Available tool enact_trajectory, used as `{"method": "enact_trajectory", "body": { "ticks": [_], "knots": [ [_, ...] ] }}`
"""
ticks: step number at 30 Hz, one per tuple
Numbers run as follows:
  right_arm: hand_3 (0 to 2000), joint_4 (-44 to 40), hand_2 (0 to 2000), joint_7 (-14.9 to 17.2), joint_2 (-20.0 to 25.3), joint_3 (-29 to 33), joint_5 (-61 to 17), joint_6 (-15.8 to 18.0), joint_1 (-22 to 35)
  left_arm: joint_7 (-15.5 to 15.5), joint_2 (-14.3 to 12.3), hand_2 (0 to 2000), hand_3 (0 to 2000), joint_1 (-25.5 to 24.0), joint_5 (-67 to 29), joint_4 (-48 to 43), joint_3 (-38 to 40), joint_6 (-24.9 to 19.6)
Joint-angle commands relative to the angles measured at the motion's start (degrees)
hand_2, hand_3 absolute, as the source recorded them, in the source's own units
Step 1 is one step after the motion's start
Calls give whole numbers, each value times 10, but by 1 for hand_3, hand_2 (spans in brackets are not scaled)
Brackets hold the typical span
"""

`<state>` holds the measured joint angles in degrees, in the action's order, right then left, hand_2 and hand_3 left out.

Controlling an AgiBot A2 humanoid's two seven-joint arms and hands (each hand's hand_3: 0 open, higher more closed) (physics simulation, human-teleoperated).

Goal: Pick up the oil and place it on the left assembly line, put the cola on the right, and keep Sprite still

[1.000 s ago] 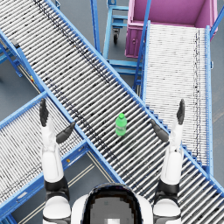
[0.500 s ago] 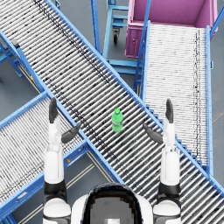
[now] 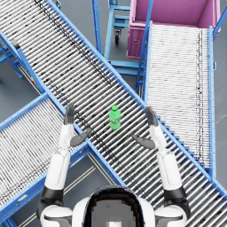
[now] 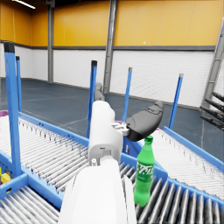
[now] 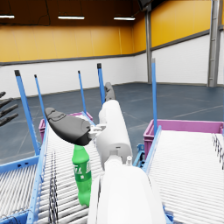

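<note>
A green Sprite bottle (image 3: 115,118) stands upright on the long diagonal roller conveyor (image 3: 66,57); it also shows in the left wrist view (image 4: 144,172) and the right wrist view (image 5: 82,174). My left hand (image 3: 72,127) hovers open to the bottle's left, thumb out, holding nothing (image 4: 138,120). My right hand (image 3: 148,129) hovers open to the bottle's right, also empty (image 5: 70,124). Neither hand touches the bottle. No oil or cola is in view.
A left roller line (image 3: 22,146) branches off beside my left arm, and a right roller line (image 3: 177,84) runs up to a magenta bin (image 3: 173,17). Blue rails and posts (image 3: 95,22) edge the conveyors.
The Sprite bottle has travelled up the diagonal conveyor, away from me. Both hands have drawn closer in toward it, staying open.
</note>
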<state>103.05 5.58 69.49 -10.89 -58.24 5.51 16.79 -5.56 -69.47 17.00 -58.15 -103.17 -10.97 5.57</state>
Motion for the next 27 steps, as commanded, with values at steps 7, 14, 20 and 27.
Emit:
{"method": "enact_trajectory", "body": {
  "ticks": [7, 14, 20, 27],
  "knots": [
    [0, -1, 0, 2, -3, -6, 9, 2, -2, -2, 3, 0, 0, -4, 8, 2, -6, 2],
    [0, -1, 0, 2, -3, -7, 9, 2, -2, -2, 3, 0, 0, -4, 9, 3, -6, 2],
    [0, -1, 0, 2, -3, -7, 10, 2, -2, -2, 3, 0, 0, -4, 9, 3, -6, 2],
    [0, -1, 0, 2, -3, -7, 10, 2, -2, -2, 3, 0, 0, -4, 9, 3, -6, 2]
  ]
}}
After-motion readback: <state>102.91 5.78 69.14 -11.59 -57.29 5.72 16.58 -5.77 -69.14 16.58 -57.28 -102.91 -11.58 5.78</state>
